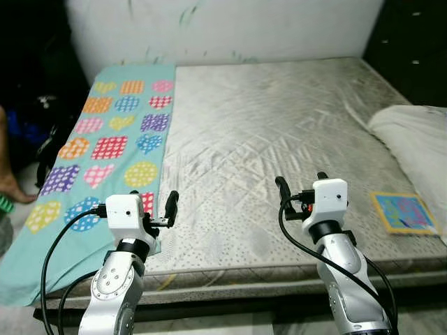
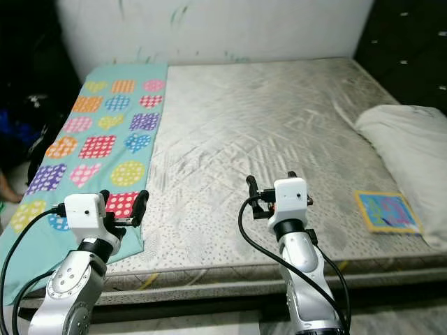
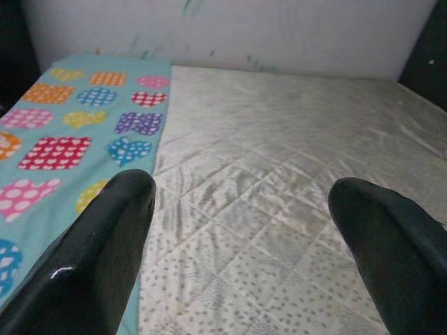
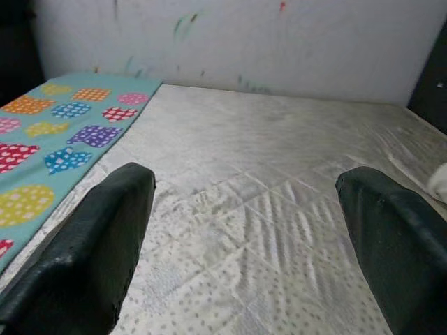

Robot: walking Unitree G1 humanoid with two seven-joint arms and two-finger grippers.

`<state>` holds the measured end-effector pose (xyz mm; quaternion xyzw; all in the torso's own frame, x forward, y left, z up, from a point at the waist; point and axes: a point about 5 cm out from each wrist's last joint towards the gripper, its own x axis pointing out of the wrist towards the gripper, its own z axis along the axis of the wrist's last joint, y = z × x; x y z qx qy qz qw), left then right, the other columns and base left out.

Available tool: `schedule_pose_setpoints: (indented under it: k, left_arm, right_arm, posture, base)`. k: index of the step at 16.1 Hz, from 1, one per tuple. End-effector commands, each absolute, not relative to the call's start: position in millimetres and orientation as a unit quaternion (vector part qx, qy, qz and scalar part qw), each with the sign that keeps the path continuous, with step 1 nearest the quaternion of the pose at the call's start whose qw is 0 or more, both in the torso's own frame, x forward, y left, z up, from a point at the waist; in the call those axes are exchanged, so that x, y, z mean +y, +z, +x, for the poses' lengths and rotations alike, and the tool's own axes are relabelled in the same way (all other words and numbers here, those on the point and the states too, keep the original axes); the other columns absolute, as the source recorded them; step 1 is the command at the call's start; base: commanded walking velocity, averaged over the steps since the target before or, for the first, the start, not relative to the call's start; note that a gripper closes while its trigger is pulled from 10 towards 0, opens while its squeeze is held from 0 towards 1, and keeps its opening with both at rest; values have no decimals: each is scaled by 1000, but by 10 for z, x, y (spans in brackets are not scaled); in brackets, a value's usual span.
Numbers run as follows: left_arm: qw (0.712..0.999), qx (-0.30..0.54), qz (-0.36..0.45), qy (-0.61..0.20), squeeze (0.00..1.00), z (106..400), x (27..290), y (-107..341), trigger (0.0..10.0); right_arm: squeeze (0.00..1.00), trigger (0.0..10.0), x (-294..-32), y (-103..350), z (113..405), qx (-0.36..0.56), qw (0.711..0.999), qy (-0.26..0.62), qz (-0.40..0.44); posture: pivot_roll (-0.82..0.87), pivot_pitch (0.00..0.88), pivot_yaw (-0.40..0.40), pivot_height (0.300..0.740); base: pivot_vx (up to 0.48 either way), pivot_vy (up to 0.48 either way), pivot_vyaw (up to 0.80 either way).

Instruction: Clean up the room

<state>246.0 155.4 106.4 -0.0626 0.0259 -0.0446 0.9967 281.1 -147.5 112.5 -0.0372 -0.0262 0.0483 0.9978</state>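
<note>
Both grippers' jaws wide, empty | left gripper at blanket edge | right gripper over mattress

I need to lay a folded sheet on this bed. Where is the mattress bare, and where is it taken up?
The mattress is bare across its wide middle, from the heart-patterned cloth along its left side to the white pillow at the right edge. The crowded part is the near right corner, where a colourful book lies beside the pillow. Both grippers hover over the near edge, jaws open.

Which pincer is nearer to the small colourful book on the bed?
The right pincer. It hangs over the mattress just left of the book, while the left pincer is far across, at the patterned blanket.
</note>
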Motion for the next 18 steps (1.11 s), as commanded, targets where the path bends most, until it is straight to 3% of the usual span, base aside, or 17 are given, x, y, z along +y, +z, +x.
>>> schedule_pose_setpoints:
  k: [1,15,18]
  left_arm:
    - [997,21,-59,-42,0,2465,1572,1087,10000]
    - [996,30,-83,-30,0,2493,1517,1071,10000]
    - [995,31,-87,-30,0,2493,1516,1066,10000]
  right_arm:
    - [0,10000,-1482,1149,2819,-33,997,50,-38]
    - [0,10000,-1479,1148,2821,-38,997,52,-37]
    - [0,10000,-1477,1144,2811,-37,997,54,-39]
  posture:
    - [-103,0,24,740]
    - [-113,0,18,740]
    - [-115,0,17,740]
  base:
    - [319,0,0]
    - [39,0,0]
    - [0,359,0]
